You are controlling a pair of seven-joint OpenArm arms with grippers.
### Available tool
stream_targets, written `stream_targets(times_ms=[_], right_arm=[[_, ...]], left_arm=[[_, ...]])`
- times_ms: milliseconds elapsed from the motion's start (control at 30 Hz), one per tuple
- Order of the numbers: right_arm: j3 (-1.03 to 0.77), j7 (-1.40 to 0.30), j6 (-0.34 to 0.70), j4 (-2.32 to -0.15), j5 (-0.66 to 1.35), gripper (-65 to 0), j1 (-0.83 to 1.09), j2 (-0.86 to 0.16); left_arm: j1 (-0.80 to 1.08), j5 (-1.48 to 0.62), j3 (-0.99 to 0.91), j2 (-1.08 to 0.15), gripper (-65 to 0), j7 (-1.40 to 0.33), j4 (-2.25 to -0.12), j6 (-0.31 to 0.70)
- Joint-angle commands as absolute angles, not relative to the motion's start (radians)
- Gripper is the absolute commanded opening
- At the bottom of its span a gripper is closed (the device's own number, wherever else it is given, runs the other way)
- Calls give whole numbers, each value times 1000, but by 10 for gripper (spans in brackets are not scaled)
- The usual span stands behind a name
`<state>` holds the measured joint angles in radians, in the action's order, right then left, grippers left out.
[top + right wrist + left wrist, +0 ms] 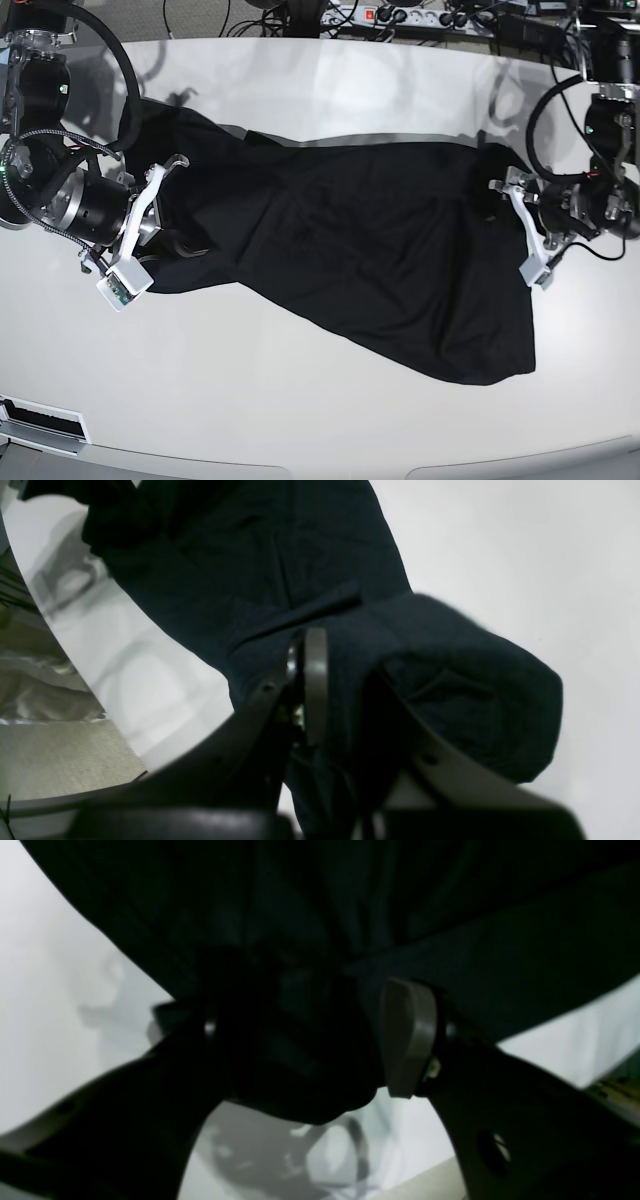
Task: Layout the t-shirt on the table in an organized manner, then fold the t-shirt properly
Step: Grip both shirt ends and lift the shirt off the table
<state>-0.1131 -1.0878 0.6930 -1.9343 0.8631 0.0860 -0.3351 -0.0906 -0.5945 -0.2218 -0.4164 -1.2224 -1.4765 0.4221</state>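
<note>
Black cloth is hiding one finger of each gripper. The t-shirt (370, 250) is lying spread across the middle of the table (300, 400). The left gripper (320, 1040) is reaching sideways into the shirt's one end, its fingers open. The right gripper (345, 680) is reaching in at the opposite end, pinching a fold.

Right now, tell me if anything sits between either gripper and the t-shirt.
Nothing visible does. The left gripper is open at the t-shirt and the right gripper already has a fold of the t-shirt bunched between its fingers, on the white table.
</note>
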Motion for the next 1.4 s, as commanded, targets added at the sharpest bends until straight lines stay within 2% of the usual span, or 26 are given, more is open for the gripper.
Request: stream_targets(times_ms=[0,133,300,567,600,633,733,1000,1367], right_arm=[[-119,-1063,698,-1944,882,-650,72,-347],[-119,-1050,698,-1944,881,-650,72,-347],[-119,-1039,698,-1944,882,-650,72,-347],[-119,-1038,698,-1944,881,-650,72,-347],[-119,-1039,698,-1944,881,-650,72,-347],[-119,-1039,698,-1944,881,-650,72,-347],[-119,-1039,698,-1944,881,-650,71,-347],[-119,-1039,698,-1944,876,-650,72,-349],[-119,-1006,698,-1944,802,-650,72,-349]], left_arm=[[-97,-570,-226,-414,-258,-1208,-1491,408],[-65,-442,-226,-341,-258,-1200,-1491,346],[-19,-306,-226,-266,-258,-1075,-1490,308],[19,-182,-226,-231,-269,-972,-1489,237],[19,-175,-226,-233,-303,-972,-1489,229],[19,-165,-226,-234,-371,-972,-1489,226],[16,-128,-227,-238,-650,-996,-1491,226],[-46,-108,-234,-239,-650,-1044,-1521,228],[-38,-125,-286,-239,-650,-1058,-1818,236]])
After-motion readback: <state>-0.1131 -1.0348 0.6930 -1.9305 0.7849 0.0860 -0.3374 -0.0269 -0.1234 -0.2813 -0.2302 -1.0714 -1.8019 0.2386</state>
